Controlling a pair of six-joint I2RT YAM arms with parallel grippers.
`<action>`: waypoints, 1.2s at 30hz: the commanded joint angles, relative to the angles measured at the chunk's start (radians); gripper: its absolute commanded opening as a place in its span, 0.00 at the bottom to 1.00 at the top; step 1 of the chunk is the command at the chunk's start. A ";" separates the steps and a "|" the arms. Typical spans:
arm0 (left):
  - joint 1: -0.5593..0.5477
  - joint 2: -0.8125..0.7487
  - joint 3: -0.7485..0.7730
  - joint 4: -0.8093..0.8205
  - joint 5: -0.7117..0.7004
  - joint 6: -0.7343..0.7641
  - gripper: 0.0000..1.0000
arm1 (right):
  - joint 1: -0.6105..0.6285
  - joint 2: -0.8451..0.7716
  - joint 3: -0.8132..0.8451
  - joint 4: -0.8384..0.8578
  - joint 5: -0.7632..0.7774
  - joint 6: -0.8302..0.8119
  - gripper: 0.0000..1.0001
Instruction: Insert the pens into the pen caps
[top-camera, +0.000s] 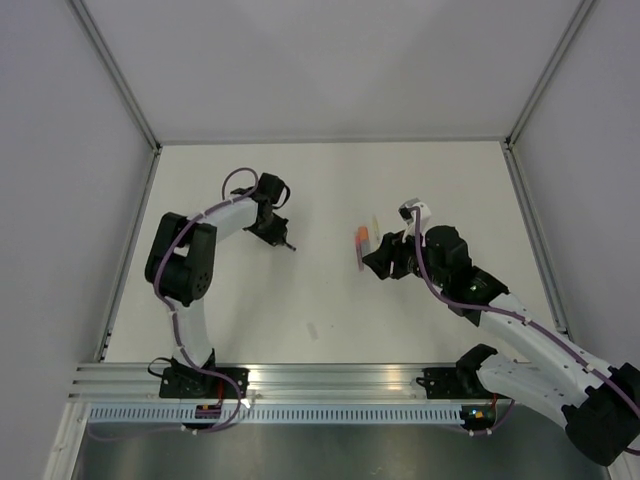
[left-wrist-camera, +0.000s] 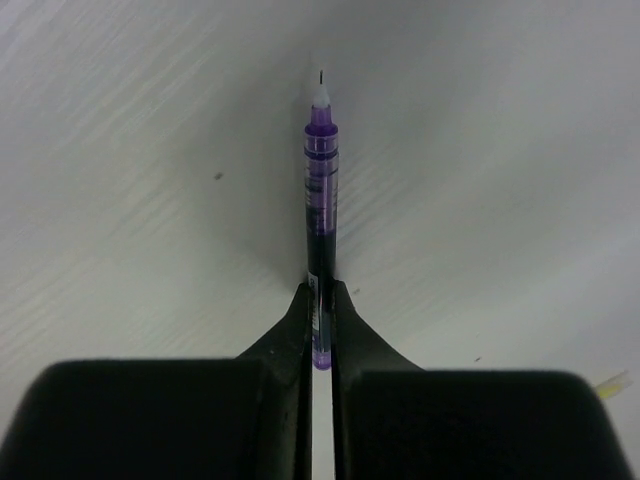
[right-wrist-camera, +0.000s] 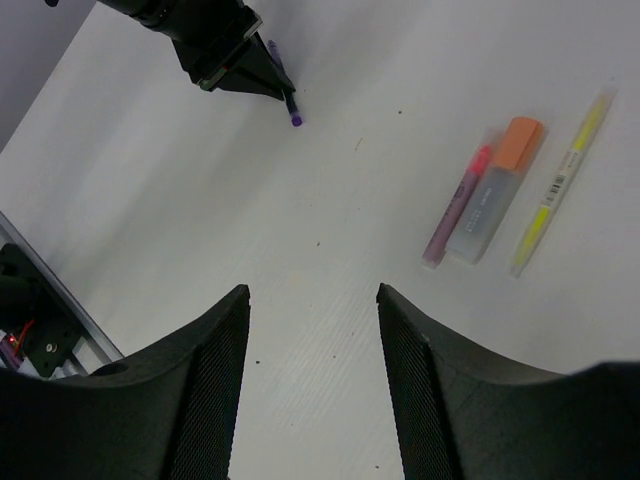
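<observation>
Top external view: the left arm bends in from the left and the right arm stretches in from the lower right, both over a white table (top-camera: 320, 310).
Landmark: the pen cap (right-wrist-camera: 496, 190), a short stubby tube, orange at one end and pale grey along the rest, lies flat on the table.
Red-pink pen (right-wrist-camera: 456, 208): it lies flat along one long side of the pen cap, roughly parallel to it. Whether the two touch or are only just beside each other cannot be told.
Yellow pen (right-wrist-camera: 560, 185): it lies flat on the other long side of the pen cap, near it but apart, at a slight angle.
Purple pen (left-wrist-camera: 320, 190): it is well apart from the pen cap, to its left in the top external view, and is carried by the left arm.
Left fingers (left-wrist-camera: 296, 330): they are pressed together on the rear part of the purple pen. Most of the barrel and the fine tip stick straight out ahead of them over the table. Whether the tip touches the table cannot be told.
Right fingers (right-wrist-camera: 215, 385): they are spread wide with nothing between them, and bare table shows in the gap. They are near the pen cap, on the side toward the arm bases.
Right wrist view: the pen cap and the two pens beside it lie ahead and to the right of the spread fingers. The left fingers show far off at the upper left, with one end of the purple pen poking out.
</observation>
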 joint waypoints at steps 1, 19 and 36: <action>-0.032 -0.145 -0.161 0.156 0.040 0.195 0.02 | 0.000 0.058 0.050 0.048 -0.134 -0.034 0.60; -0.257 -0.806 -0.612 0.598 0.193 0.398 0.02 | 0.072 0.348 0.175 0.235 -0.390 0.028 0.68; -0.295 -0.909 -0.712 0.727 0.232 0.391 0.02 | 0.118 0.541 0.266 0.247 -0.320 0.025 0.61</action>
